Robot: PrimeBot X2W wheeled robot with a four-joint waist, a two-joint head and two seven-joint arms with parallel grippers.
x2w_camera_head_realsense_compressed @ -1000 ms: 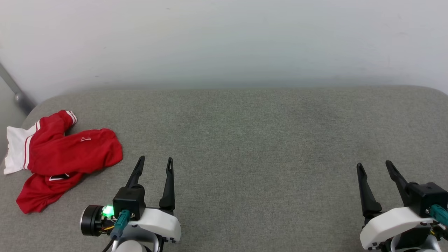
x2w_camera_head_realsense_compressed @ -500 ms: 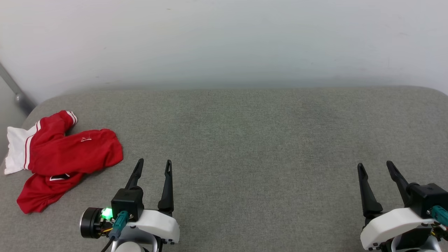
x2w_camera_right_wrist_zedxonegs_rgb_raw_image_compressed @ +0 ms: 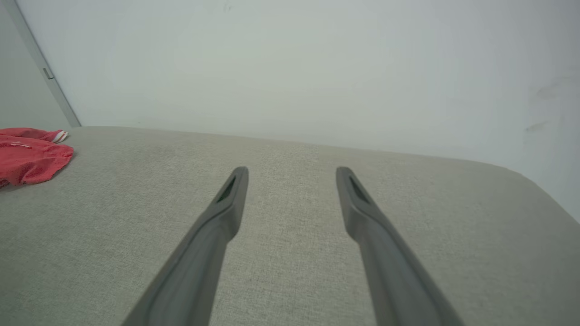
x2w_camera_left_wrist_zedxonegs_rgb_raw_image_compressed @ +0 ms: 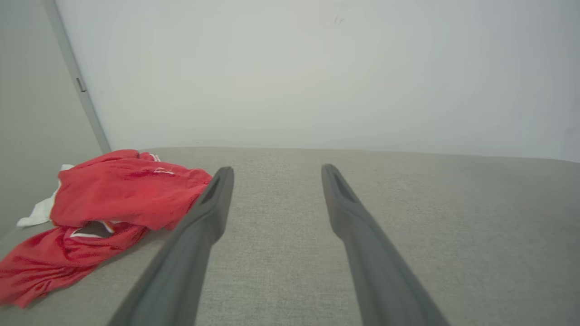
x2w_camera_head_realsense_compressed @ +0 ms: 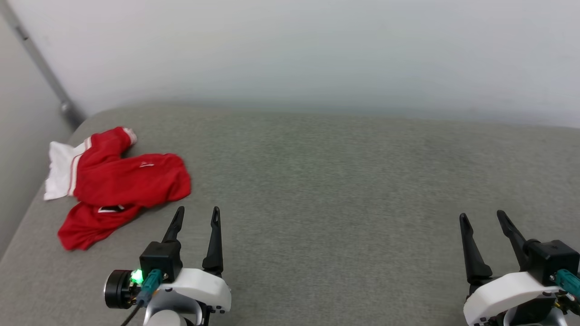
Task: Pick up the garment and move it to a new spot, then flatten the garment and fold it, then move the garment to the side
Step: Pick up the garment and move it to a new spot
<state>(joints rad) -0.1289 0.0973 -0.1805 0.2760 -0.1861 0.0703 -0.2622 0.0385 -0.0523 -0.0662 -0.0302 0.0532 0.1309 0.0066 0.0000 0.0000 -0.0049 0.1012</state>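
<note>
The garment point(x2w_camera_head_realsense_compressed: 122, 181), a red jersey shirt with a white red-striped sleeve, lies crumpled near the far left corner of the grey cushioned surface point(x2w_camera_head_realsense_compressed: 317, 181). A small white logo shows on its top fold; the lettering is hidden. My left gripper point(x2w_camera_head_realsense_compressed: 197, 212) is open, just right of and nearer than the shirt, not touching it. In the left wrist view the garment point(x2w_camera_left_wrist_zedxonegs_rgb_raw_image_compressed: 113, 199) lies left of the left gripper point(x2w_camera_left_wrist_zedxonegs_rgb_raw_image_compressed: 276, 170). My right gripper point(x2w_camera_head_realsense_compressed: 482, 215) stands open at the lower right, far from the shirt. The right wrist view shows the right gripper point(x2w_camera_right_wrist_zedxonegs_rgb_raw_image_compressed: 292, 171) open and the garment point(x2w_camera_right_wrist_zedxonegs_rgb_raw_image_compressed: 27, 156) far left.
A pale wall point(x2w_camera_head_realsense_compressed: 317, 54) rises behind the surface. A grey metal strip point(x2w_camera_head_realsense_compressed: 43, 68) runs down the wall to the surface's far left corner. The surface's left edge point(x2w_camera_head_realsense_compressed: 27, 213) lies close to the shirt, and its right corner point(x2w_camera_right_wrist_zedxonegs_rgb_raw_image_compressed: 543, 185) is rounded.
The head camera has turned left, so the whole picture shifted right and the shirt sits nearer the middle. Both grippers stay open; the shirt lies as before.
</note>
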